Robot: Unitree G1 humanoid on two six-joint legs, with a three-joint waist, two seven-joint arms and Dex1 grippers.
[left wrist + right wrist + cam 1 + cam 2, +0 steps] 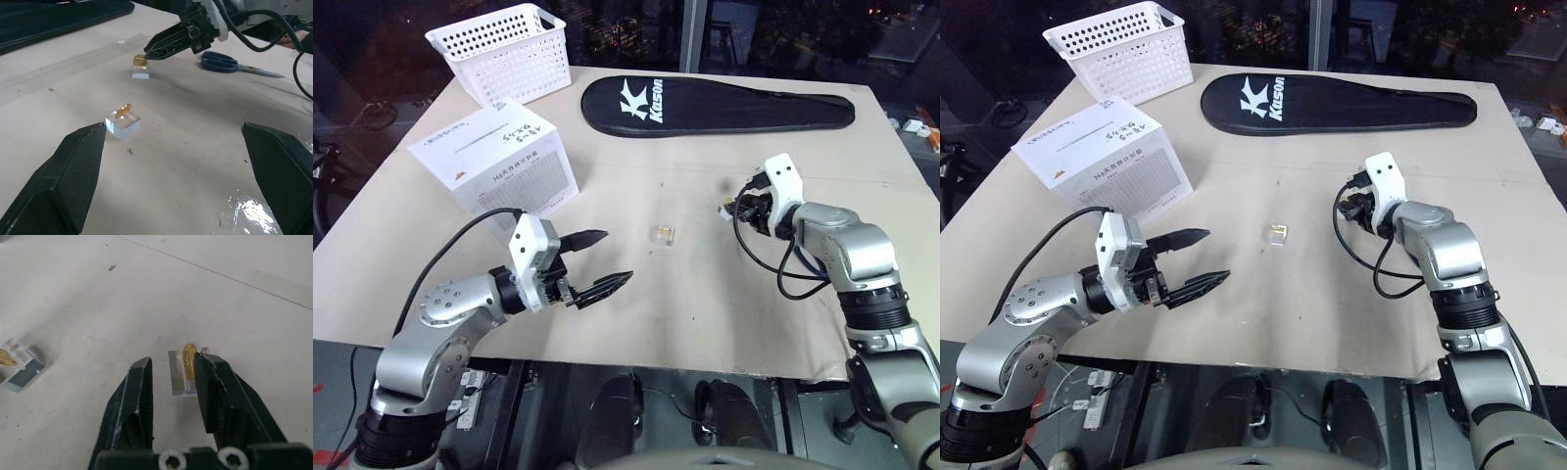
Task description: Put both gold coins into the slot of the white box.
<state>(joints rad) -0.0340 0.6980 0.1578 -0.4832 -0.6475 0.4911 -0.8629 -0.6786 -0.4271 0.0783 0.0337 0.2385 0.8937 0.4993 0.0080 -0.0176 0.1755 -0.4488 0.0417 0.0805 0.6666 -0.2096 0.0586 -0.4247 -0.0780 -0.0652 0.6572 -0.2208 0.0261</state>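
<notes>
While left claw (pixel 597 260) gapes, right claw (pixel 171 369) partly closed around gold coin (pixel 189 361), unpinched.

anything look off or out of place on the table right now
Nothing spilled or damaged. Both gold coins stand on edge in small clear blocks, which looks deliberate. Stray items include a pair of blue-handled scissors lying on the table beyond the right gripper.
</notes>
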